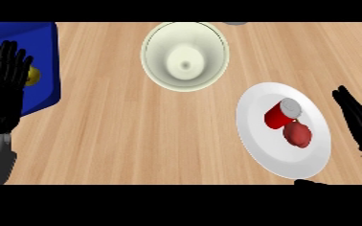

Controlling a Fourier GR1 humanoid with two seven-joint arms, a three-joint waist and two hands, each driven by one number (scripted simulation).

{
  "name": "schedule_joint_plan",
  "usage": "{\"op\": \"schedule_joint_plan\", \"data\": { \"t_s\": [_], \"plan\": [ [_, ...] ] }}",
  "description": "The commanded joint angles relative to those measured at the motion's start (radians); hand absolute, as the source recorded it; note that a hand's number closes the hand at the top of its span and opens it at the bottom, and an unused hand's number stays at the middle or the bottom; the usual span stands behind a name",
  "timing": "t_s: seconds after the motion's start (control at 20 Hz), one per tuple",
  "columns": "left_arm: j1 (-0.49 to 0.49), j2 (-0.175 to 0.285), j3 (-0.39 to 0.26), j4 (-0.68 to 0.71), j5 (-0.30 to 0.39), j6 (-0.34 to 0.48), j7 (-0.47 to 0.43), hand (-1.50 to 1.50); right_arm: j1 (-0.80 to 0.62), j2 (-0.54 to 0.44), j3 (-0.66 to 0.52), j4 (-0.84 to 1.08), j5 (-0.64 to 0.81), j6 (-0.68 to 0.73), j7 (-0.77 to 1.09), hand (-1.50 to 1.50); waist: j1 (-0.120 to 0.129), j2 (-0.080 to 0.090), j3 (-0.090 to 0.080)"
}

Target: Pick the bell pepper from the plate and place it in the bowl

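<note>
2 things lie on the plate (254,139) just left of my right hand (351,119): a can (280,114) and the bell pepper (298,134). My fingers (345,100) are straight and empty (left hand (13,84) likewise, resting). Pick not begun; next I reach in and curl round it, bowl (152,64) farther left.

The only view looks from the robot's head steeply down onto the counter (106,139). It sits near: the bowl (159,72) reaches the upper edge, and the side edges cut the left hand (13,84) and right hand (351,117).

Bare counter (212,119) lies between plate (262,146) and bowl (160,68); a red can (278,116) touches the bell pepper (298,134).
</note>
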Motion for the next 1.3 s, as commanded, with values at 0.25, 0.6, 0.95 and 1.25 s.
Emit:
{"op": "schedule_joint_plan", "data": {
  "t_s": [0.25, 0.6, 0.95, 1.25],
  "plan": [
    [-0.044, -0.057, -0.043, 0.013, -0.037, 0.02, 0.005, 0.0, 0.037, -0.216, -0.067, -0.24, -0.21, 0.39, 0.35, -1.5, 0.022, 0.01, 0.003],
    [-0.037, -0.062, 0.01, 0.029, -0.045, -0.035, 0.005, 0.0, 0.0, -0.131, -0.107, -0.205, -0.249, 0.51, 0.422, -1.5, 0.037, 0.01, 0.005],
    [-0.077, -0.101, 0.022, 0.077, -0.1, -0.052, -0.015, 0.0, -0.004, -0.038, -0.156, -0.025, -0.216, 0.57, 0.269, -1.5, 0.036, 0.012, 0.006],
    [-0.074, -0.093, 0.079, 0.078, -0.1, -0.109, -0.01, 0.0, -0.04, 0.038, -0.233, 0.08, -0.221, 0.633, 0.198, -1.5, 0.04, 0.011, 0.006]
  ]
}}
